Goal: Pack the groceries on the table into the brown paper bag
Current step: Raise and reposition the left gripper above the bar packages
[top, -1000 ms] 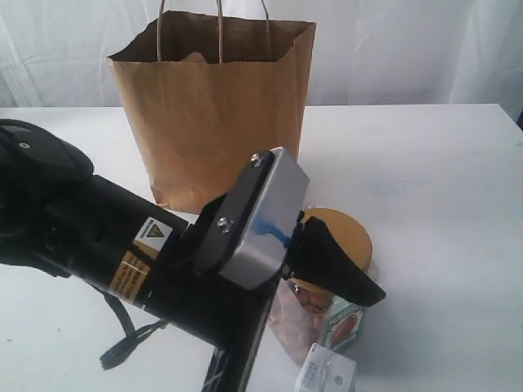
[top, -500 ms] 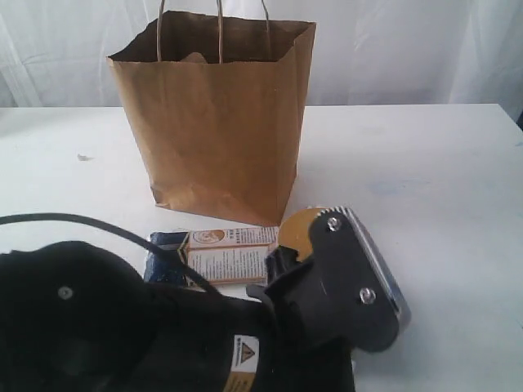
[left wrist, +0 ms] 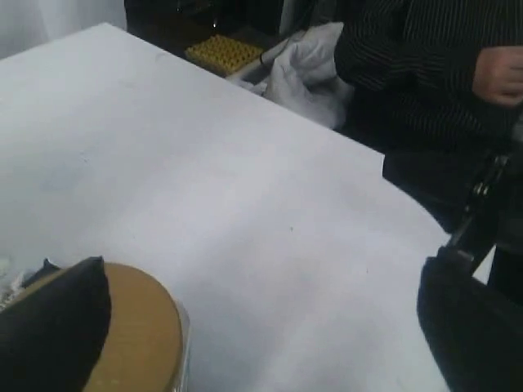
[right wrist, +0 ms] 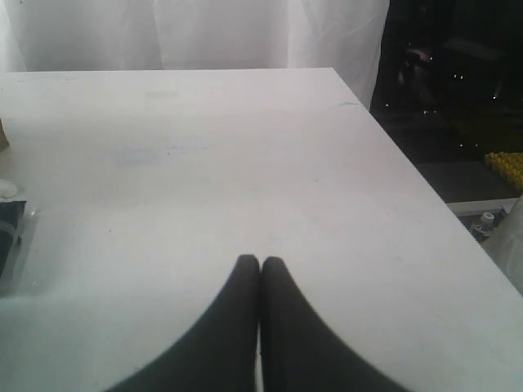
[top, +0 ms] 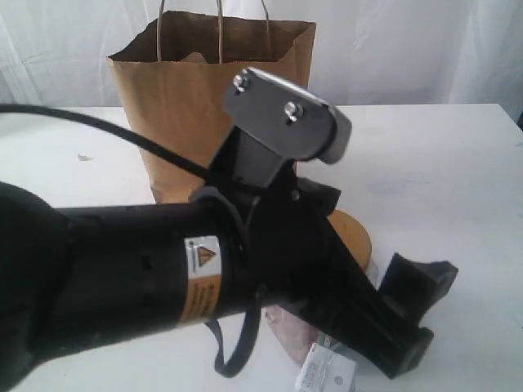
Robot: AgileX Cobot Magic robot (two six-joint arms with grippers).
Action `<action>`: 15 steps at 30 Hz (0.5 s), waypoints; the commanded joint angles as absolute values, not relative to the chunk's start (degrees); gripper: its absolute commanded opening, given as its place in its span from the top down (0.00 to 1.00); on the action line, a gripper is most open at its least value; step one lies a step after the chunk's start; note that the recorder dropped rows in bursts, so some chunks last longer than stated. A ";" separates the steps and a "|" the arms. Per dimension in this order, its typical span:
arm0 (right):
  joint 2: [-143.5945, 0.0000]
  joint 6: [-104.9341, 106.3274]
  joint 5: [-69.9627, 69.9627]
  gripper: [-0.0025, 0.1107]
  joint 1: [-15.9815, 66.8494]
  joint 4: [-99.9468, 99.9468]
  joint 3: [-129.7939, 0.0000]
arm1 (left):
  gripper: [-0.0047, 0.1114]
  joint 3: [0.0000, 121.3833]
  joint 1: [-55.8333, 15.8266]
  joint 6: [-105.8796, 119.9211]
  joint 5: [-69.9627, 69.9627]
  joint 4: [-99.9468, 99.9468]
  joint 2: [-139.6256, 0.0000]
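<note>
Swung higher, left gripper [left wrist: 265, 286] gaped beside the jar [top: 354, 233] near the tabletop [top: 458, 163] front edge; right gripper [right wrist: 260, 265] pressed together; jar and carton [top: 327, 373] remained unbagged.

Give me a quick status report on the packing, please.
Left claw open at the jar lid, nothing gripped. Right claw shut, empty. Bag upright, beyond the jar.
</note>
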State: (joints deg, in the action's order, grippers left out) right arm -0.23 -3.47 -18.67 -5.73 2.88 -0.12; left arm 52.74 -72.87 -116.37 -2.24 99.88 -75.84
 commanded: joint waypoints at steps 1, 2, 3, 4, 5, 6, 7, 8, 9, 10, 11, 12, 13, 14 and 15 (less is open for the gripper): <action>0.00 -3.46 -18.14 0.98 -5.70 3.01 0.00 | 0.06 51.07 -73.31 -117.65 -1.76 99.95 -73.02; 0.00 -3.46 -18.14 0.98 -5.70 3.01 0.00 | 0.06 49.97 -73.31 -117.40 -1.18 99.95 -72.73; 0.00 -3.46 -18.14 0.98 -5.70 3.01 0.00 | 0.06 48.75 -73.31 -116.74 0.00 99.95 -72.47; 0.00 -3.46 -18.14 0.98 -5.70 3.01 0.00 | 0.06 47.72 -73.31 -116.20 2.11 99.95 -72.18; 0.00 -3.46 -18.14 0.98 -5.70 3.01 0.00 | 0.06 46.41 -73.31 -115.38 5.44 99.95 -71.91; 0.00 -3.46 -18.14 0.98 -5.70 3.01 0.00 | 0.06 45.21 -73.31 -114.39 9.50 99.95 -71.74; 0.00 -3.46 -18.14 0.98 -5.70 3.01 0.00 | 0.06 44.09 -73.31 -113.06 13.78 99.95 -71.46; 0.00 -3.46 -18.14 0.98 -5.70 3.01 0.00 | 0.06 43.37 -73.31 -111.62 17.42 99.95 -71.36; 0.00 -3.46 -18.14 0.98 -5.70 3.01 0.00 | 0.09 42.64 -73.31 -109.43 21.76 99.27 -71.27; 0.00 -3.46 -18.14 0.98 -5.70 3.01 0.00 | 0.13 42.23 -73.31 -107.03 25.83 96.81 -71.11; 0.00 -3.46 -18.14 0.98 -5.70 3.01 0.00 | 0.18 41.96 -73.31 -104.48 29.23 94.21 -71.01; 0.00 -3.46 -18.14 0.98 -5.70 3.01 0.00 | 0.25 41.96 -73.31 -101.69 32.46 90.40 -71.01; 0.00 -3.46 -18.14 0.98 -5.70 3.01 0.00 | 0.34 42.09 -73.31 -98.92 35.15 86.87 -70.97; 0.00 -3.46 -18.14 0.98 -5.70 3.01 0.00 | 0.42 42.24 -73.31 -96.35 36.35 83.92 -70.87; 0.00 -3.46 -18.14 0.98 -5.70 3.01 0.00 | 0.49 42.31 -73.31 -94.45 36.20 81.15 -70.60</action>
